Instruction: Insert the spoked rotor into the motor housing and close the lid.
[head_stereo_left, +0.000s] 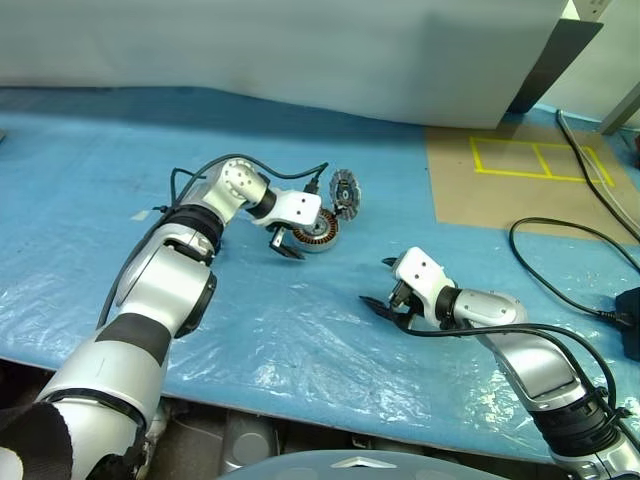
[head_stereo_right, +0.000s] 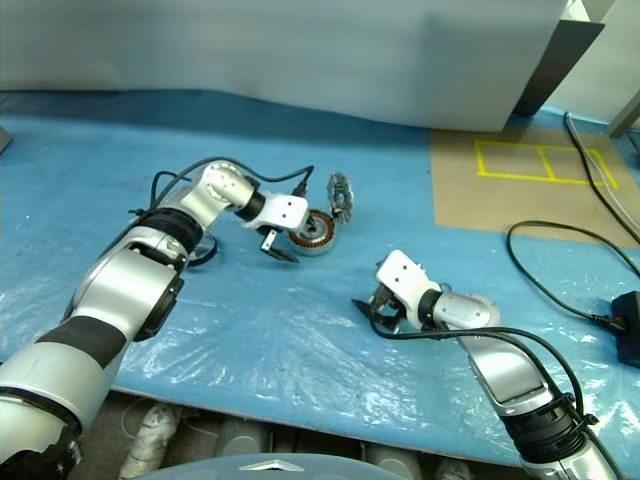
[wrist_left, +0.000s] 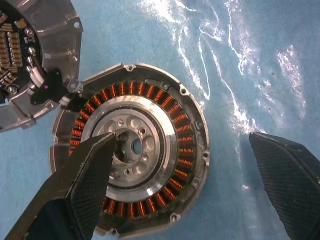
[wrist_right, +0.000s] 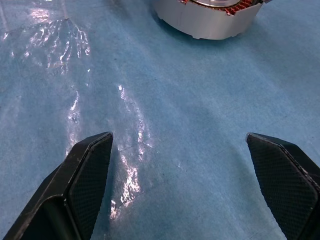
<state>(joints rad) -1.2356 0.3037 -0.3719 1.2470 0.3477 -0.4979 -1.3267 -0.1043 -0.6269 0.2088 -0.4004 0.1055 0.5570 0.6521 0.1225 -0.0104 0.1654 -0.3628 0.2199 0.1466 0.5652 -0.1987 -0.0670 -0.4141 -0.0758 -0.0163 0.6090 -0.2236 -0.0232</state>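
Blue plastic-covered table (head_stereo_left: 300, 340) | housing (head_stereo_left: 318, 230) lies mid-table, windings up, silver hub seated inside | lid (head_stereo_left: 345, 192) stands open at its far rim | left gripper (head_stereo_left: 281, 243) spread, just above housing | right gripper (head_stereo_left: 385, 290) spread, empty, well apart

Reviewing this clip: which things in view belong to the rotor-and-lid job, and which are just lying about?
Job:
- motor housing, copper windings exposed
- lid, swung open, standing beside the housing
- left gripper, open over the housing

Lying about:
- black cable
- yellow tape rectangle
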